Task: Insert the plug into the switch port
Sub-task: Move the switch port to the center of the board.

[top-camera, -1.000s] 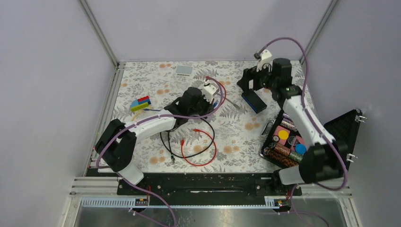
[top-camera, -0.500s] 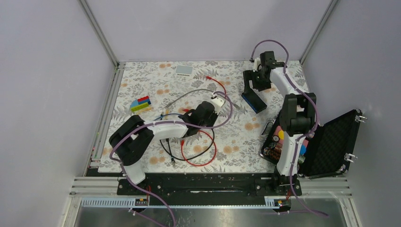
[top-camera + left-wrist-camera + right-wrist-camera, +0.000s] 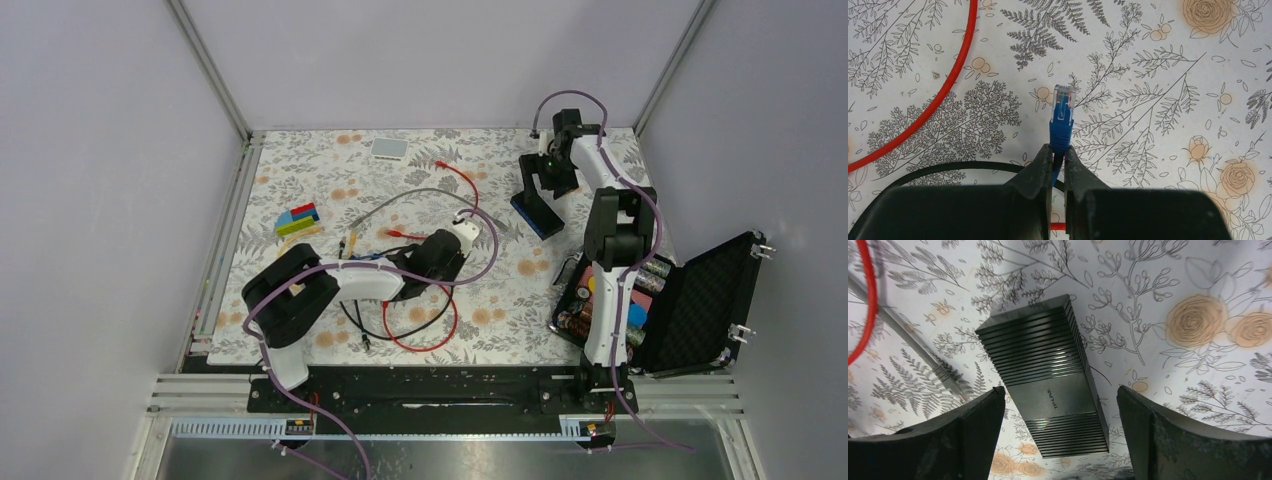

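2 white/blk arms (image 3: 350, 278) w/ purple cables (image 3: 570, 93), blk claws (image 3: 1058, 149)

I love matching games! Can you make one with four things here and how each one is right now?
Things:
1. blue plug
2. black switch
3. red cable
4. case

States:
A. lying loose, nothing holding it
B. lid open
C. pinched in the shut left gripper
D. below the open right gripper

Pairs: 1-C, 2-D, 3-A, 4-B
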Tool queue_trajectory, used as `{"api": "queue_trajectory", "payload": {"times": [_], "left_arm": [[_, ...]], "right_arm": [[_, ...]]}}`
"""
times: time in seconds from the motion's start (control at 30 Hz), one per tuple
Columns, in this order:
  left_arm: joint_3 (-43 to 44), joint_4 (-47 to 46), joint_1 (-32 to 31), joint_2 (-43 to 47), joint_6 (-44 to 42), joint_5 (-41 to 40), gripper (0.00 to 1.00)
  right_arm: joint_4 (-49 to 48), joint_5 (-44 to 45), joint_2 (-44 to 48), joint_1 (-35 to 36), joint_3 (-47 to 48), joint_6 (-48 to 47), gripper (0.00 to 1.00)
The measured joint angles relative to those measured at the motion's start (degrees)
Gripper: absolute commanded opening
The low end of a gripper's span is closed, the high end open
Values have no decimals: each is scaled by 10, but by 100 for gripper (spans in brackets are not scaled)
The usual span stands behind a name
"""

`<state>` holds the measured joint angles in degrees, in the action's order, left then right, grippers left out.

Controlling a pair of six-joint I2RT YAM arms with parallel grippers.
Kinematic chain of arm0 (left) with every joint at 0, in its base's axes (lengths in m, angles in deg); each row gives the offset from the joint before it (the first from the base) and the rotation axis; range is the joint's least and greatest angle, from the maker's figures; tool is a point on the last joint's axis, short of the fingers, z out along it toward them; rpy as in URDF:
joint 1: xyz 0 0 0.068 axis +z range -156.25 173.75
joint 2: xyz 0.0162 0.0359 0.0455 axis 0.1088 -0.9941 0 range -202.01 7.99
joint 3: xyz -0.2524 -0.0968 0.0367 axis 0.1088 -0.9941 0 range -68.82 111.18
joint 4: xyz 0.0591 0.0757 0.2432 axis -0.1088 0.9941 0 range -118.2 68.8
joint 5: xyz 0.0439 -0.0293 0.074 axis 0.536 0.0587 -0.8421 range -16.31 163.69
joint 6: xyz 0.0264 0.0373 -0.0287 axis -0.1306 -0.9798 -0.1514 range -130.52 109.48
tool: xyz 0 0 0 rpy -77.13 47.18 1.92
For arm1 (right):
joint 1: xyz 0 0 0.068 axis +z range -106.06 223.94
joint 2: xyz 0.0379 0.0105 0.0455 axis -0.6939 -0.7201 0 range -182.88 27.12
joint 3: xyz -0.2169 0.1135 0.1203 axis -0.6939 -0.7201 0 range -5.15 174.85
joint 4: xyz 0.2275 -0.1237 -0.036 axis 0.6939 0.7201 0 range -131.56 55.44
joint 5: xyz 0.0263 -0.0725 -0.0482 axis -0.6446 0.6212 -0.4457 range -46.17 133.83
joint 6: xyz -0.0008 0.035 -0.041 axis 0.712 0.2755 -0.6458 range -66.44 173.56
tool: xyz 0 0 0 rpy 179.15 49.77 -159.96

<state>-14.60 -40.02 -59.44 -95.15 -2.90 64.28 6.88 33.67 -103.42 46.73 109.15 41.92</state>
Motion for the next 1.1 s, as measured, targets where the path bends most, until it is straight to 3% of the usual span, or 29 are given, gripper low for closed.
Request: {"api": "queue_trajectory", "payload": {"times": [0.13, 0.33, 0.47, 0.97, 1.1], "left_arm": [[0, 2, -2, 0, 10, 1, 0], [1, 5, -17, -1, 16, -1, 0], [11, 24, -26, -5, 17, -1, 0], [21, 60, -40, -8, 39, -10, 0], [2, 61, -42, 8, 47, -17, 0]], "right_arm": [[35, -1, -25, 0, 11, -17, 84], [53, -32, -34, 0, 2, -47, 62], [47, -65, -8, -1, -47, -66, 57], [57, -91, 95, 65, -224, -141, 55], [60, -96, 123, 91, -261, -156, 64]]}}
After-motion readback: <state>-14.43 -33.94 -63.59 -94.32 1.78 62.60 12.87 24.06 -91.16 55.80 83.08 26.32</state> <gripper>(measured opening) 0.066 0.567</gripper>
